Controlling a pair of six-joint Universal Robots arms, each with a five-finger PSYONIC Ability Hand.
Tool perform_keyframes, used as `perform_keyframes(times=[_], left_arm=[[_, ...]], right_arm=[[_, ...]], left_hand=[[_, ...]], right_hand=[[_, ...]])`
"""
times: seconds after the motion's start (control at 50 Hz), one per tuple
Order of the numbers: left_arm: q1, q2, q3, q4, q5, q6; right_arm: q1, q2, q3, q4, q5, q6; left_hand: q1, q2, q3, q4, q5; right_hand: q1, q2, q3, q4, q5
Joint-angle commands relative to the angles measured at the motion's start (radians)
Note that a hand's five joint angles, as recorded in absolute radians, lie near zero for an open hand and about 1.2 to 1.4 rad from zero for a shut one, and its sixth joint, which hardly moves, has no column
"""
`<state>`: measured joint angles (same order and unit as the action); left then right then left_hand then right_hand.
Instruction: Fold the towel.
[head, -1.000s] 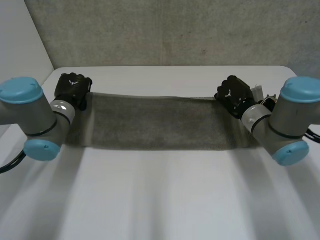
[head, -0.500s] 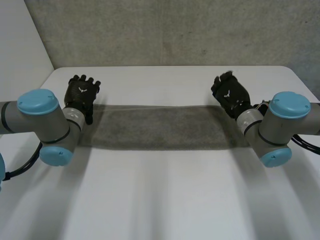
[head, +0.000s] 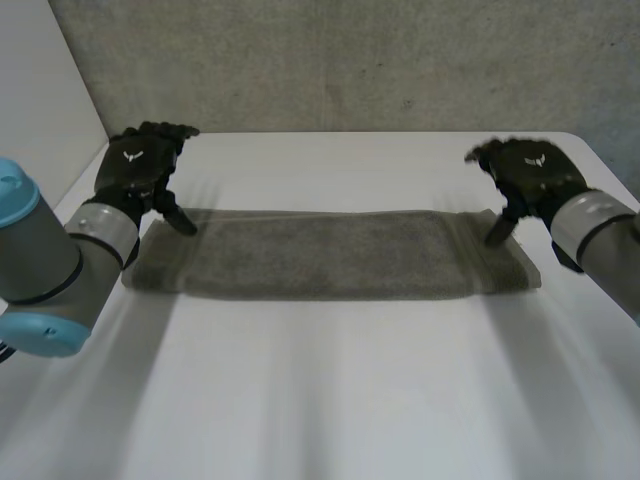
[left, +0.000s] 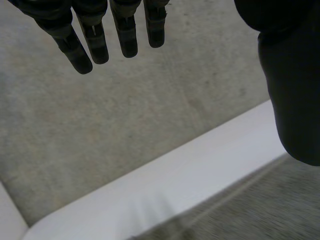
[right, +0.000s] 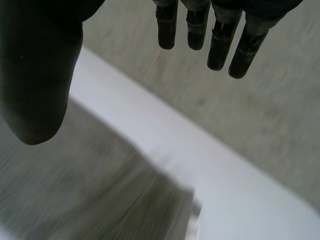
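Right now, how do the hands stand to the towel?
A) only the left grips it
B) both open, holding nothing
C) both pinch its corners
B: the left hand and right hand have straight fingers gripping nothing; the towel lies flat on the table.

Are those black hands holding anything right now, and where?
Nothing is held. The left hand and right hand are open at the ends of the towel, which lies flat.

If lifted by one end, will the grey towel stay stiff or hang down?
Probably floppy: the towel lies flat as a thin strip, so a lifted end would likely sag. Its fuzzy surface looks grippy, not slippery.
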<state>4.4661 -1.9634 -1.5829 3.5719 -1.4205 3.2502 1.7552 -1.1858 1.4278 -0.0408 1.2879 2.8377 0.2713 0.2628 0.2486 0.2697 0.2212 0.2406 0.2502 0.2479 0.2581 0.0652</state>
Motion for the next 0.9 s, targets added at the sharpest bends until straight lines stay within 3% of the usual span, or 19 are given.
perform_keyframes(times=[0.02, 0.16, 0.44, 0.48, 0.5, 0.54, 0.76, 0.9], left_arm=[[0.005, 0.040, -0.092, 0.007, 0.031, 0.007], [0.005, 0.041, -0.115, 0.008, 0.029, 0.006], [0.005, 0.040, -0.131, 0.008, 0.031, 0.005], [0.005, 0.040, -0.134, 0.008, 0.031, 0.005], [0.005, 0.040, -0.134, 0.008, 0.031, 0.005], [0.005, 0.041, -0.137, 0.010, 0.031, 0.005], [0.007, 0.043, -0.140, 0.011, 0.031, 0.006], [0.016, 0.066, -0.144, 0.008, 0.028, 0.005]], right_arm=[[-0.052, 0.055, 0.022, 0.058, 0.001, -0.041], [-0.079, 0.182, 0.019, 0.030, 0.001, -0.127], [-0.086, 0.267, 0.008, -0.050, 0.016, -0.182], [-0.085, 0.284, 0.005, -0.074, 0.024, -0.195], [-0.085, 0.284, 0.005, -0.074, 0.024, -0.195], [-0.089, 0.287, 0.002, -0.102, 0.040, -0.214], [-0.134, 0.282, 0.000, -0.140, 0.110, -0.277], [-0.284, 0.272, -0.029, -0.108, 0.116, -0.464]], left_hand=[[-0.084, -0.076, -0.061, -0.083, -0.209], [-0.084, -0.076, -0.061, -0.083, -0.209], [-0.087, -0.079, -0.064, -0.086, -0.212], [-0.087, -0.079, -0.064, -0.086, -0.212], [-0.087, -0.079, -0.064, -0.086, -0.212], [-0.087, -0.079, -0.064, -0.086, -0.212], [-0.090, -0.082, -0.067, -0.089, -0.214], [-0.093, -0.084, -0.070, -0.091, -0.217]], right_hand=[[0.061, 0.052, 0.054, 0.044, 0.062], [0.203, 0.193, 0.195, 0.185, 0.203], [0.358, 0.349, 0.351, 0.341, 0.359], [0.571, 0.561, 0.564, 0.554, 0.572], [0.572, 0.563, 0.565, 0.555, 0.573], [1.115, 1.106, 1.108, 1.098, 1.116], [1.156, 1.146, 1.148, 1.138, 1.157], [1.156, 1.146, 1.148, 1.138, 1.157]])
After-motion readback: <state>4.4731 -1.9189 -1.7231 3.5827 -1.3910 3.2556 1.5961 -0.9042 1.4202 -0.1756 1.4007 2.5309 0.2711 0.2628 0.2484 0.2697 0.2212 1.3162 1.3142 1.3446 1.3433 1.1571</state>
